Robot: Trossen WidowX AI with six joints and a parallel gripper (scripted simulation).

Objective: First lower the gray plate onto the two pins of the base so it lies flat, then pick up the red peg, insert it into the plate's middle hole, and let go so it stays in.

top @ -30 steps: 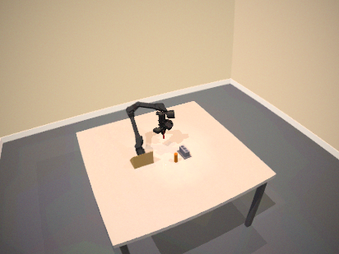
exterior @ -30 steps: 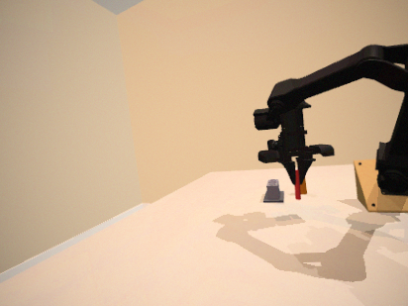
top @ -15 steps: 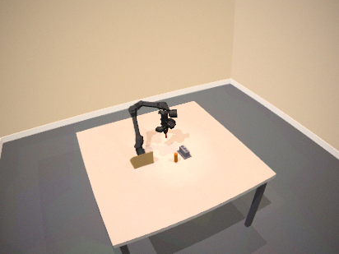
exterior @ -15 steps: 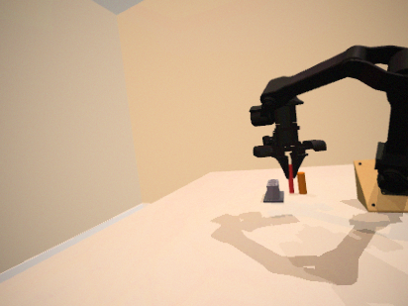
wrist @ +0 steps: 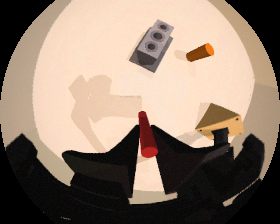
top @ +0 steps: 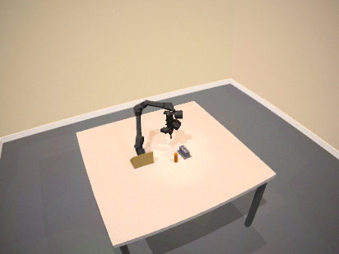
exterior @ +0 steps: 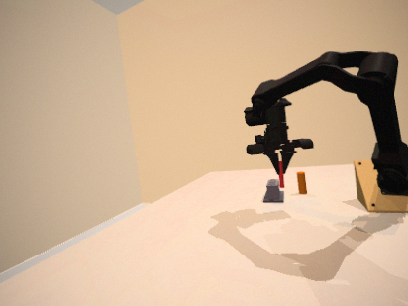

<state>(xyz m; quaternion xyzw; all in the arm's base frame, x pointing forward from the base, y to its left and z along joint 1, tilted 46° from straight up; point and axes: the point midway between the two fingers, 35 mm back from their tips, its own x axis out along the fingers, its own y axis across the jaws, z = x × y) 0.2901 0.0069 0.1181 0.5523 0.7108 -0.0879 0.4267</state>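
My gripper (top: 170, 133) (exterior: 281, 171) (wrist: 144, 127) is shut on the red peg (top: 171, 136) (exterior: 281, 179) (wrist: 147, 139), held upright above the table, its lower part sticking out below the fingertips. The gray plate (top: 183, 149) (exterior: 272, 182) (wrist: 154, 42) sits on the base (exterior: 273, 200) (wrist: 156, 67) and looks flat, with three holes in a row facing up. Whether pins fill the outer holes is too small to tell. In the wrist view the plate is ahead of the peg, apart from it; the middle hole looks empty.
An orange cylinder (top: 176, 157) (exterior: 302, 183) (wrist: 200, 52) stands upright beside the base, on the side toward the arm's mount. The tan wedge-shaped block (top: 142, 160) (exterior: 368, 192) (wrist: 220, 120) is at the arm's foot. The arm's shadow falls on the table (top: 123, 196) (exterior: 163, 256).
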